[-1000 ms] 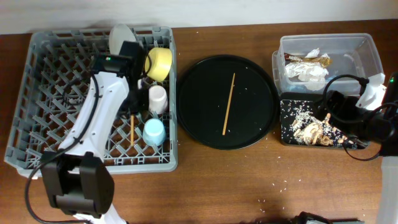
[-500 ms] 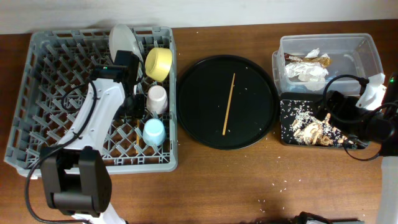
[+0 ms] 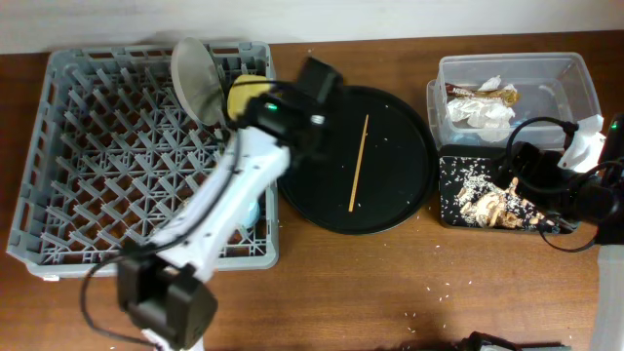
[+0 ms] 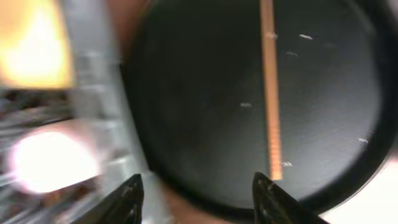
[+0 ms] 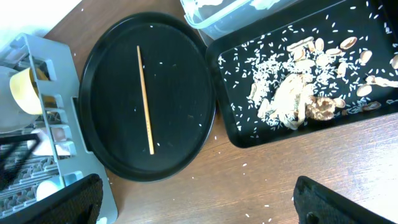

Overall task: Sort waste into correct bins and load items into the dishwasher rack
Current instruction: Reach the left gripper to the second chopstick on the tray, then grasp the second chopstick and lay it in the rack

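The grey dishwasher rack [image 3: 97, 166] holds the upright plate [image 3: 195, 73], the yellow bowl [image 3: 246, 93] and a light blue cup [image 3: 252, 210], partly under my left arm. My left gripper [image 3: 317, 136] [image 4: 196, 190] hangs open and empty over the left side of the round black tray [image 4: 199, 93], where a wooden chopstick [image 3: 359, 163] [image 4: 270, 93] lies. The clear tub [image 3: 565, 73] holds napkins [image 3: 478, 112] and a wrapper [image 3: 483, 93]. Food scraps [image 3: 492, 200] lie in the shallow black tray [image 5: 230, 134]. My right gripper [image 3: 531, 166] [image 5: 202, 205] is open above the table beside it.
Rice grains are scattered on the wooden table [image 3: 439, 288] in front of the trays. The round tray sits between the rack and the two bins. My left arm crosses the rack's right side and hides the pink cup from above.
My left gripper opened, let go of a chopstick in the rack, and swung right from the rack to above the round tray. The right arm stayed still.
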`<state>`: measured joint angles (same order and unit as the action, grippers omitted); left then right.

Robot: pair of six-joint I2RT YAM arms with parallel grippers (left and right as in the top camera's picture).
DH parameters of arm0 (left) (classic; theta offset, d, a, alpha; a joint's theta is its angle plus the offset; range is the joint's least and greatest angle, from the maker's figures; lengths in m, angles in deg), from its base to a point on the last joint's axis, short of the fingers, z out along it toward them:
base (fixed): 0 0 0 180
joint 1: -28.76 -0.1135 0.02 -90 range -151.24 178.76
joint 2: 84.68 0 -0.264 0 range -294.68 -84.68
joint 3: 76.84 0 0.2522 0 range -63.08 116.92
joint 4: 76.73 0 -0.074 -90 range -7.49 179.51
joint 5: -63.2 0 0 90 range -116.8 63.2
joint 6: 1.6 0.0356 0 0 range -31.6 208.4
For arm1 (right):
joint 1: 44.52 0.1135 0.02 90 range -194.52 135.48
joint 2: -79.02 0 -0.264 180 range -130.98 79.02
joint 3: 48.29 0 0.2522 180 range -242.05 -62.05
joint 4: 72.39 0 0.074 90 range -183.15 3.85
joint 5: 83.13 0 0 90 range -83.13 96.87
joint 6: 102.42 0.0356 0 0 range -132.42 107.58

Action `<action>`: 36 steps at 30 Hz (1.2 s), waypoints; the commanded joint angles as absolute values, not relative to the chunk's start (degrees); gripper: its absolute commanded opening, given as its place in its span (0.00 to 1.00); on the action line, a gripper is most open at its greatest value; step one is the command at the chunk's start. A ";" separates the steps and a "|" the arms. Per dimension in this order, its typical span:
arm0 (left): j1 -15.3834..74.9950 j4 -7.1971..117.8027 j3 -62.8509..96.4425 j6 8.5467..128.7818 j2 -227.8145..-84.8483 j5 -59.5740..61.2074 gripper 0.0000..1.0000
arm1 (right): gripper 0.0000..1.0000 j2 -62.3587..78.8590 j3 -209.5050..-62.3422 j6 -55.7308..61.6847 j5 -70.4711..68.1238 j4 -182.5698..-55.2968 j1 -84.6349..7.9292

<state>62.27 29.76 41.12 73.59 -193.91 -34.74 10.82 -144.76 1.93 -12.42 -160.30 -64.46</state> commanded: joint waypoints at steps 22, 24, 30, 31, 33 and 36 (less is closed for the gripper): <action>70.30 38.72 41.32 69.96 -216.73 -23.12 0.38 | 0.98 10.77 -145.09 1.32 -11.89 -160.30 -64.85; 70.27 38.72 41.32 69.96 -216.91 -23.14 0.37 | 0.99 10.77 -145.09 1.32 -11.89 -160.30 -64.85; 70.30 38.48 41.21 70.01 -216.95 -27.14 0.31 | 0.99 10.77 -145.09 1.32 -11.89 -160.30 -64.85; 70.30 38.33 41.21 70.01 -217.02 -28.01 0.30 | 0.98 10.77 -145.09 1.32 -11.89 -160.30 -64.85; 70.36 38.13 41.21 70.05 -217.67 -29.74 0.30 | 0.99 10.77 -145.09 1.32 -11.89 -160.30 -64.85; 70.51 37.85 41.21 70.07 -219.31 -29.76 0.30 | 0.98 10.77 -145.09 1.32 -11.89 -160.30 -64.85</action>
